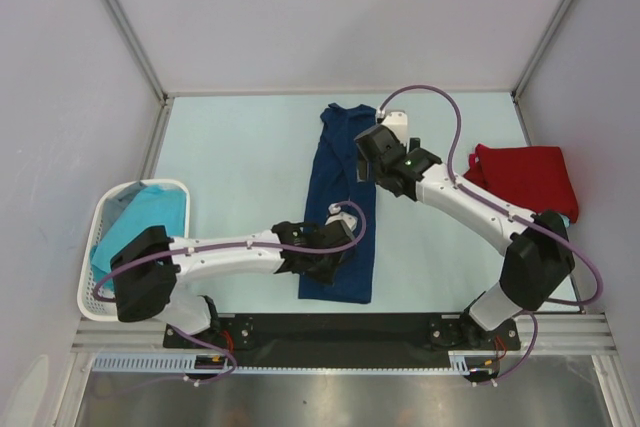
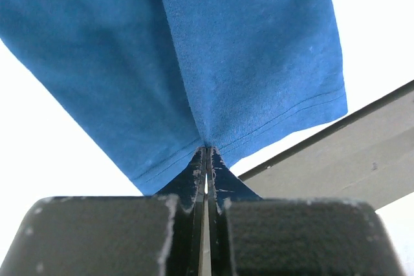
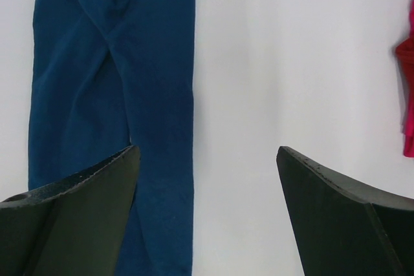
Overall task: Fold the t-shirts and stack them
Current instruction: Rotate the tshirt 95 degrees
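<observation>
Item: navy t-shirt [image 1: 335, 162], which is lying at the centre of the table [image 1: 240, 167] as a narrow folded strip, with its long axis running from the top of the overhead frame down toward the bottom edge. Your left gripper [image 1: 338, 247] is sitting on the lower end of that strip. In the left wrist view its jaws are pressing together on the hem [image 2: 213, 140], so the whole length of the shirt is stretching away from it toward the top of the frame. Your right gripper [image 1: 368, 162] is hovering over the strip's right edge, near its upper end, with its fingers [image 3: 84, 185] standing wide apart and holding nothing. In the right wrist view the cloth is lying at the left of the frame. The upper end is therefore sitting nearer the right arm, and any end-to-end fold is probably going to travel along that long axis. Also present: a red t-shirt [image 1: 525, 177] is resting at the right side, and turquoise t-shirts [image 1: 140, 222] are waiting in the white basket [image 1: 100, 209] at the left.
</observation>
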Available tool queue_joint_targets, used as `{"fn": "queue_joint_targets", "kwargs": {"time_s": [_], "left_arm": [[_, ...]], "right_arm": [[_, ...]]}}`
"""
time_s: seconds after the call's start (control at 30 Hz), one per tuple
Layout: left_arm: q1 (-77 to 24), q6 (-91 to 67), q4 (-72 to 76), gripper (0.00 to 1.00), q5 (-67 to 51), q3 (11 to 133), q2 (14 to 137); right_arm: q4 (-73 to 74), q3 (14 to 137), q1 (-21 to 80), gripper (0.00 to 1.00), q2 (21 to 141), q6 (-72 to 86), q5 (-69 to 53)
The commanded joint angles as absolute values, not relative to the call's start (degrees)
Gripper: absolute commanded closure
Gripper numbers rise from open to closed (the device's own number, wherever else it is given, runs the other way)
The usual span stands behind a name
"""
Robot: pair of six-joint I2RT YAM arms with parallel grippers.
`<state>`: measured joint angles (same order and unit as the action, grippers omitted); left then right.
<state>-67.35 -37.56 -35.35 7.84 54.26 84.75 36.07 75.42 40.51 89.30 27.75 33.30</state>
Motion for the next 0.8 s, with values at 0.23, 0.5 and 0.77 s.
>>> {"fn": "queue_joint_targets", "kwargs": {"time_s": [0.23, 0.5, 0.77], "left_arm": [[-68.3, -41.3, -37.1, 1.00, 7.4, 50.5, 83.3], [-68.4, -42.4, -37.4, 1.00, 7.3, 48.3, 82.4], [-68.4, -42.5, -37.8, 1.00, 8.8, 48.2, 82.0]], "right_arm": [[33.5, 79.0, 40.4, 0.07, 93.1, 27.5, 31.9], [33.3, 79.7, 40.2, 0.07, 95.5, 27.5, 31.6], [32.9, 80.9, 39.6, 0.08, 98.3, 28.3, 30.6]]}}
